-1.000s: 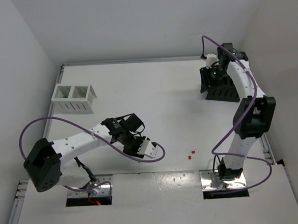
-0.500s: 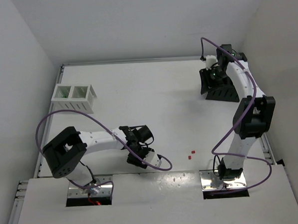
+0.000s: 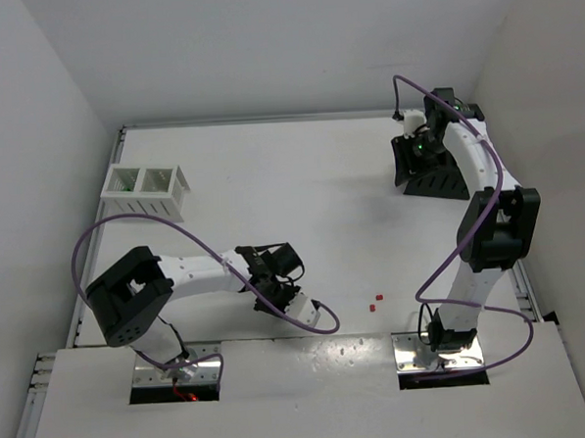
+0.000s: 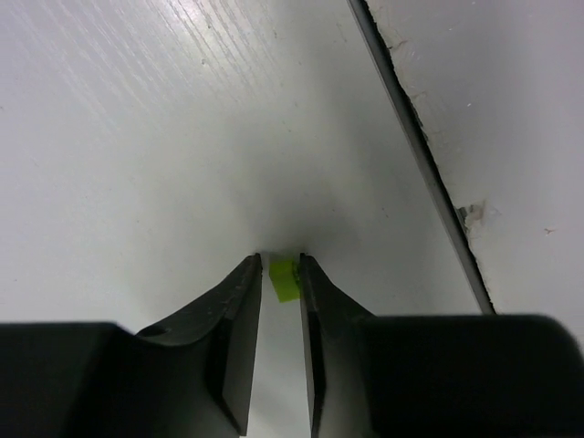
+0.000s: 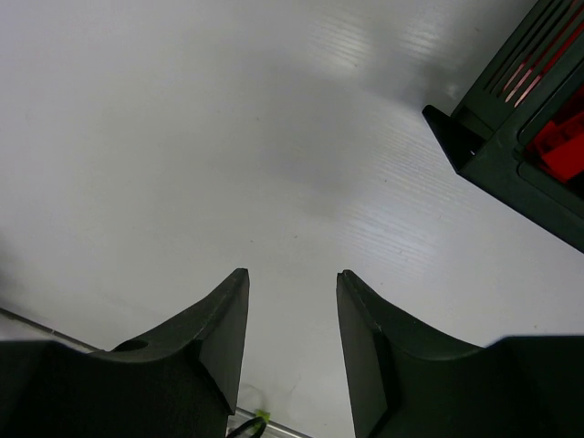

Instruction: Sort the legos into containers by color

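Note:
My left gripper [image 3: 280, 306] is low over the table near its front edge. In the left wrist view its jaws [image 4: 279, 261] stand almost together, with a tiny yellow-green lego [image 4: 285, 278] pinched between the tips, down on the table. My right gripper [image 3: 417, 146] hangs open and empty beside the black container [image 3: 434, 180] at the back right. In the right wrist view [image 5: 290, 278] only bare table lies between its fingers. The black container [image 5: 511, 155] shows there with red legos [image 5: 564, 151] inside. Two small red legos [image 3: 377, 299] lie on the table. The white container [image 3: 146, 190] stands at the left.
A raised white ledge with a dark seam [image 4: 411, 137] runs close to my left gripper. Purple cables [image 3: 308, 321] trail from both arms. White walls close in the table at the back and sides.
My left arm has swung down toward the table's front edge and lowered its gripper onto the yellow-green lego. My right arm has hardly moved.

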You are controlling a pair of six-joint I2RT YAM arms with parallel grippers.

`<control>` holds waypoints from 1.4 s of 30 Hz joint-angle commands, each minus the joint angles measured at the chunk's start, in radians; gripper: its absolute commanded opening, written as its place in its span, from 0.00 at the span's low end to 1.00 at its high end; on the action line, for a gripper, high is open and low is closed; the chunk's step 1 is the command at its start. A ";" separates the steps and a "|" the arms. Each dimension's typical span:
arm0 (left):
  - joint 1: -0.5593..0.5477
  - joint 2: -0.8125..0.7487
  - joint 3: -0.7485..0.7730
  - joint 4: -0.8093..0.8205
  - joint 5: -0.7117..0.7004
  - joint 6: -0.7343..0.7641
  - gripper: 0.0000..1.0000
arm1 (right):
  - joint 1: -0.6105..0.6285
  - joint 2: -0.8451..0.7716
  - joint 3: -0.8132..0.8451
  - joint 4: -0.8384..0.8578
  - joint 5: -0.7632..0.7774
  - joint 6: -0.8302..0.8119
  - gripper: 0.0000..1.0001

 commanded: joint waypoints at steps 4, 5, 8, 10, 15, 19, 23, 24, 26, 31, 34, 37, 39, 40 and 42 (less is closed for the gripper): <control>-0.010 0.029 -0.023 0.006 -0.007 0.017 0.23 | 0.005 -0.037 -0.002 0.018 0.010 -0.016 0.44; -0.010 0.029 -0.023 0.006 -0.007 0.017 0.21 | 0.005 -0.037 -0.002 0.018 0.010 -0.016 0.44; -0.010 0.002 -0.014 0.006 -0.032 0.006 0.15 | 0.005 -0.037 -0.002 0.018 0.010 -0.016 0.44; 0.019 -0.027 0.024 -0.006 -0.056 -0.018 0.10 | 0.005 -0.046 -0.002 0.009 0.010 -0.016 0.44; 0.184 -0.086 0.181 -0.105 0.023 -0.018 0.04 | 0.005 -0.070 -0.020 0.018 0.010 -0.025 0.44; 0.333 -0.086 0.320 -0.201 0.094 -0.018 0.01 | 0.005 -0.080 -0.031 0.027 0.010 -0.025 0.44; 0.566 -0.048 0.486 -0.290 0.180 -0.050 0.00 | 0.005 -0.089 -0.053 0.036 0.001 -0.025 0.44; 0.612 -0.048 0.516 -0.305 0.191 -0.050 0.00 | 0.005 -0.089 -0.062 0.036 -0.008 -0.025 0.44; 0.748 0.001 0.576 -0.326 0.203 -0.064 0.00 | 0.005 -0.098 -0.071 0.036 -0.008 -0.025 0.44; 1.034 0.115 0.783 -0.369 0.276 -0.102 0.00 | 0.005 -0.107 -0.080 0.045 0.002 -0.035 0.44; 1.175 0.199 0.894 -0.369 0.289 -0.138 0.00 | 0.005 -0.107 -0.108 0.054 0.011 -0.035 0.44; 1.258 0.265 0.972 -0.360 0.278 -0.179 0.00 | 0.005 -0.107 -0.108 0.054 -0.001 -0.035 0.44; 1.298 0.299 1.020 -0.351 0.264 -0.204 0.00 | 0.005 -0.107 -0.117 0.054 -0.013 -0.045 0.44; 1.309 0.326 1.032 -0.351 0.264 -0.216 0.00 | 0.005 -0.107 -0.117 0.054 -0.022 -0.045 0.44; 1.331 0.347 1.041 -0.351 0.254 -0.216 0.00 | 0.005 -0.107 -0.117 0.044 -0.031 -0.055 0.44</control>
